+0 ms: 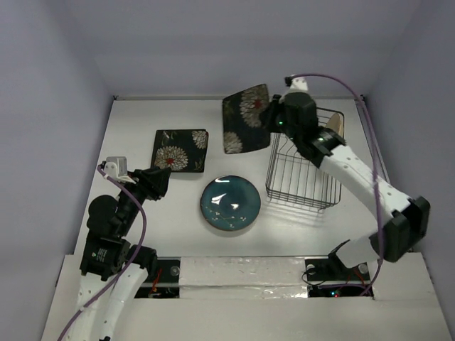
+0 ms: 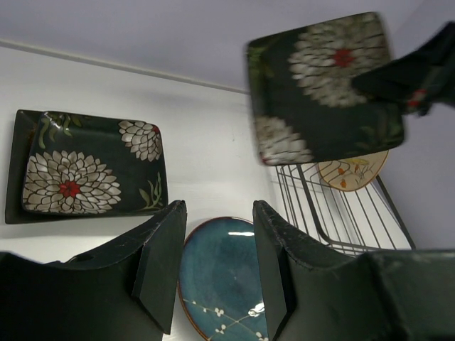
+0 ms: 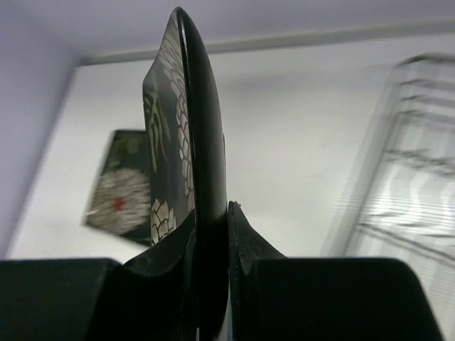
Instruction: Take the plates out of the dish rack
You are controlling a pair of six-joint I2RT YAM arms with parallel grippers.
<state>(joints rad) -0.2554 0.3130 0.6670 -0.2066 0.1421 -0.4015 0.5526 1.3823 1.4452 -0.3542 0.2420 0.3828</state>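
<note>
My right gripper [image 1: 272, 118] is shut on the rim of a square plate [image 1: 245, 117] with a black flowered face and holds it in the air, left of the dish rack [image 1: 302, 170]; the plate stands edge-on in the right wrist view [image 3: 193, 163]. A second square flowered plate [image 1: 180, 150] lies face-up on the table. The round teal plate [image 1: 229, 203] lies face-up at centre. The round cream plate [image 1: 335, 126] stands in the rack's far right corner. My left gripper [image 1: 158, 183] is open and empty, near the flat square plate, with the teal plate [image 2: 220, 277] between its fingers in the left wrist view.
Pale lavender walls enclose the table on the left, back and right. The rack stands close to the right wall. The right arm [image 1: 355, 174] reaches over the rack. A foil-covered strip [image 1: 242, 273] runs along the near edge.
</note>
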